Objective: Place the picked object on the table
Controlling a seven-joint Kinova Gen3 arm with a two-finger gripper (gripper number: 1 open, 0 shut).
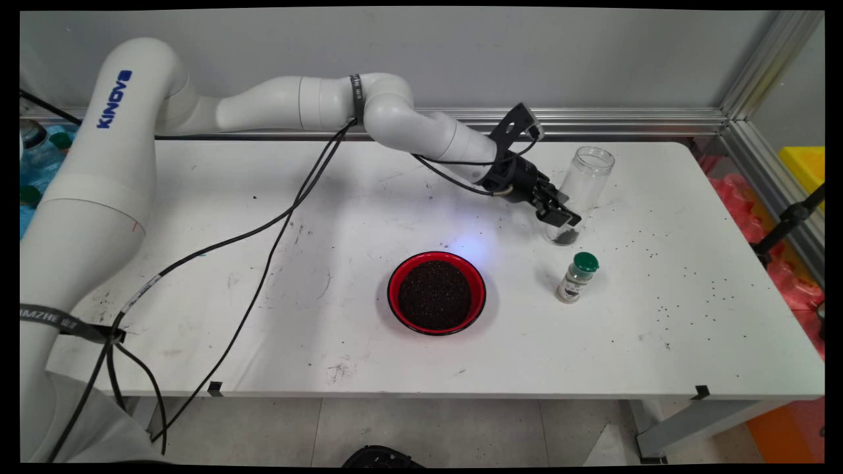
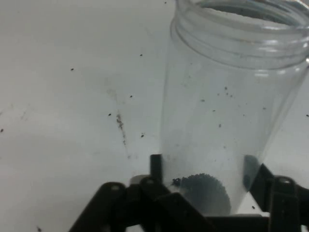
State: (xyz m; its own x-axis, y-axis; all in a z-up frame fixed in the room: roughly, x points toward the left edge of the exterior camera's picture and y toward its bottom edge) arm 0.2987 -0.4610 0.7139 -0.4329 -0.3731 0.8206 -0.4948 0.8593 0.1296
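A clear, lidless glass jar (image 1: 586, 174) stands at the table's back right, leaning slightly, with a little heap of dark grains (image 1: 565, 237) in its bottom. My gripper (image 1: 563, 220) reaches in from the left and is shut on the jar's lower part. In the hand view the jar (image 2: 227, 96) fills the right half, with one finger on each side of its base and the grains (image 2: 207, 191) between them. My gripper (image 2: 203, 166) holds it just above the table.
A red bowl (image 1: 395, 276) full of dark grains sits in the middle of the table. A small spice bottle with a green lid (image 1: 577, 276) stands just in front of the jar. Loose grains are scattered on the right of the table (image 1: 691, 289). Black cables (image 1: 276, 230) trail across the left.
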